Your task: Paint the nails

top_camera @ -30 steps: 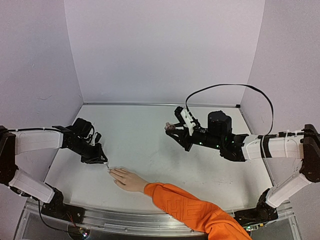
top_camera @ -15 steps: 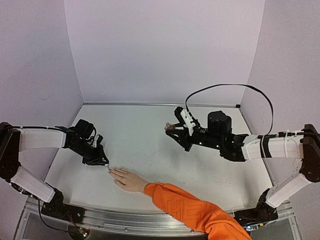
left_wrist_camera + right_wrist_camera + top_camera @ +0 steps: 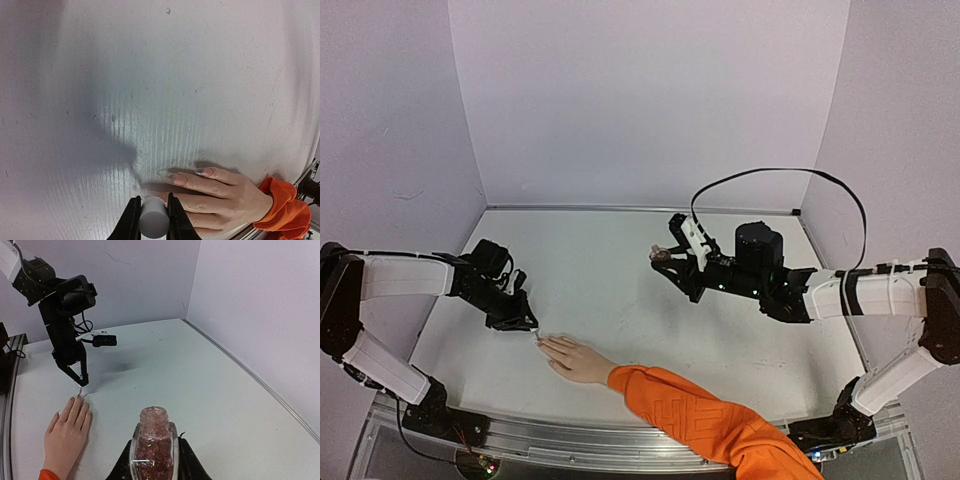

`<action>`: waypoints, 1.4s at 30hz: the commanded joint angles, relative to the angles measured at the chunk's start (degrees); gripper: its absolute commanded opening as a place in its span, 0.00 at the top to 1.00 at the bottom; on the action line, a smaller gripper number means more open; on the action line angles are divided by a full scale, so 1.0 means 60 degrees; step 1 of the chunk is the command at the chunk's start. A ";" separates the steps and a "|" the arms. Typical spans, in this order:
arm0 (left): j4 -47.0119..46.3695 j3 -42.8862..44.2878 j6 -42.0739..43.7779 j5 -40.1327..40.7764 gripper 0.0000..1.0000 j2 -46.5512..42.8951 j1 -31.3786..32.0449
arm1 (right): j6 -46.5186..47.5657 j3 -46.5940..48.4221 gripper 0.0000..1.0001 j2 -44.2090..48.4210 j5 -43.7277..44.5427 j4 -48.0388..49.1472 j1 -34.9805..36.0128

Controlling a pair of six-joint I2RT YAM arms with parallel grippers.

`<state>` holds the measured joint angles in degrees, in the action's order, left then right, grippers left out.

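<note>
At the near left of the table [image 3: 610,250], the left gripper [image 3: 527,324] has its fingers [image 3: 132,220] clamped on a small grey cylindrical handle [image 3: 153,225]. The whitish tip [image 3: 80,390] below the gripper points down at the fingertips of the hand [image 3: 575,358], which lies flat and palm down just right of the gripper. The nails [image 3: 204,171] lie just beyond the fingers. Whether the tip touches a nail cannot be determined. The orange sleeve [image 3: 705,420] extends to the near right. At centre right, the right gripper [image 3: 662,257] is closed around an uncapped bottle [image 3: 153,447] with reddish glittery contents, well apart from the nails.
</note>
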<state>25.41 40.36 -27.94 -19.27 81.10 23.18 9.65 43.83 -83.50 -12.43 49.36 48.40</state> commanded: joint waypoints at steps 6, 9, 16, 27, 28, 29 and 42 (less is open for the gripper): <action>-0.0265 0.0318 0.0174 0.0179 1.00 0.0147 -0.0050 | -0.0026 0.0355 1.00 -0.0043 -0.0053 0.0738 -0.0053; -0.0243 0.0318 0.0190 0.0229 1.00 0.0158 -0.0052 | -0.0026 0.0355 1.00 -0.0055 -0.0040 0.0738 -0.0042; -0.0250 0.0301 0.0190 0.0387 1.00 0.0121 -0.0051 | -0.0026 0.0369 1.00 -0.0086 -0.0042 0.0738 -0.0044; -0.0107 0.0391 0.0306 0.0589 1.00 0.0044 -0.0064 | -0.0039 0.0370 1.00 -0.0101 -0.0057 0.0741 -0.0048; -0.0060 0.0389 0.0307 0.0640 1.00 -0.0015 -0.0069 | -0.0041 0.0370 1.00 -0.0101 -0.0055 0.0738 -0.0048; -0.0027 0.0383 0.0320 0.0691 1.00 -0.0075 -0.0062 | -0.0041 0.0370 1.00 -0.0101 -0.0063 0.0741 -0.0052; 0.0262 0.0235 0.0306 0.0194 1.00 -0.0776 -0.0068 | -0.0084 0.0370 1.00 -0.0087 -0.0178 0.0739 -0.0048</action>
<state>27.03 40.38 -26.92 -16.12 78.00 23.14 9.63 43.83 -84.23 -12.53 49.41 48.40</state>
